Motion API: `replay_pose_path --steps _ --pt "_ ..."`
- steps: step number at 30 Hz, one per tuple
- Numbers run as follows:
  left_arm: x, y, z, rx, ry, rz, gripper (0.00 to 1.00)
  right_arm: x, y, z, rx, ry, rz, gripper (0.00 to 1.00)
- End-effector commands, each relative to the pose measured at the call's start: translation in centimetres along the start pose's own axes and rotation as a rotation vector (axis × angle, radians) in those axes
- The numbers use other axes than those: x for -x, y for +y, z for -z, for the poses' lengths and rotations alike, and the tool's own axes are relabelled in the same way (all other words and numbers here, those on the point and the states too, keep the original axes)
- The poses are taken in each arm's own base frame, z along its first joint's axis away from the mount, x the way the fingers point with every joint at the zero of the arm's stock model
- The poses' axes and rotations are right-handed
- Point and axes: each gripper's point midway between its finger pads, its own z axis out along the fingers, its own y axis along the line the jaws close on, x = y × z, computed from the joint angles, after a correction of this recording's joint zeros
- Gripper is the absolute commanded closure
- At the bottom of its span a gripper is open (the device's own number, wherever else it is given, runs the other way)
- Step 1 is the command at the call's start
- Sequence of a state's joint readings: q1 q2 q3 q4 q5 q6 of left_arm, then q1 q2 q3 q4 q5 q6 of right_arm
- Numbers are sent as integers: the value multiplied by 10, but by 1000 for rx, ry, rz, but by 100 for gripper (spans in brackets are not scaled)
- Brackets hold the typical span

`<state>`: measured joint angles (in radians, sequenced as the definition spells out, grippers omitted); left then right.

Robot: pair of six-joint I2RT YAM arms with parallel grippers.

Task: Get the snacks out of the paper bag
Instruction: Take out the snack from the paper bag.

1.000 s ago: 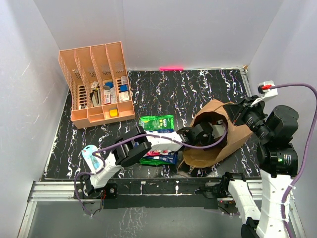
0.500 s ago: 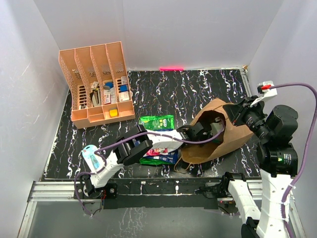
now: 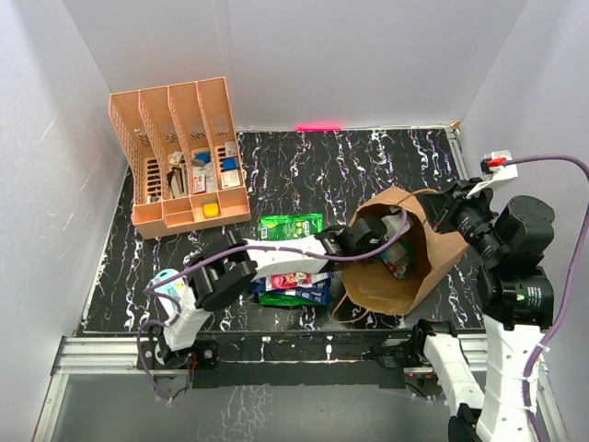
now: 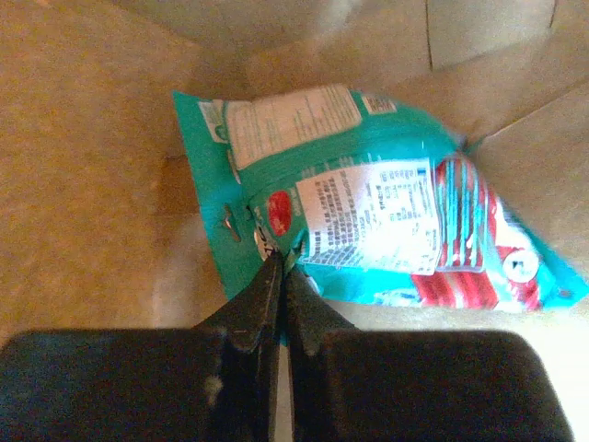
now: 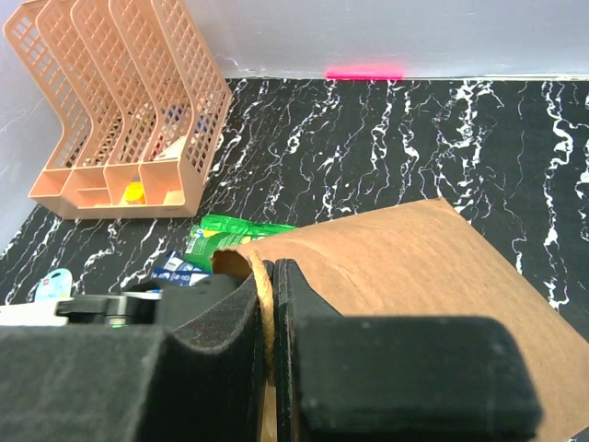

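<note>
Two grippers were clenched: right gripper [image 5: 273,269] pinched the paper bag [image 5: 396,267] handle, apparently to hold its mouth open, while left gripper [image 4: 283,262], reaching inside, nipped the teal snack packet [image 4: 368,216] lying there, likely for extraction.

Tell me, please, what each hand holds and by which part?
The left hand pinches the teal snack packet by its near edge, inside the paper bag; the right hand clamps its handle.
</note>
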<state>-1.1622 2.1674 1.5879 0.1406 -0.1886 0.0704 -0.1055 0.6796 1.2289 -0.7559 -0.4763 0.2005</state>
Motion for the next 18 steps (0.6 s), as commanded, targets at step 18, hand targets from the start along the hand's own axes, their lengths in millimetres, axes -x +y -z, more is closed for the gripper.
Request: replay_pose_path --steps 18 --pt "125 -11 233 69 -311 -20 100 35 -28 -5 -164 -134 -1 92"
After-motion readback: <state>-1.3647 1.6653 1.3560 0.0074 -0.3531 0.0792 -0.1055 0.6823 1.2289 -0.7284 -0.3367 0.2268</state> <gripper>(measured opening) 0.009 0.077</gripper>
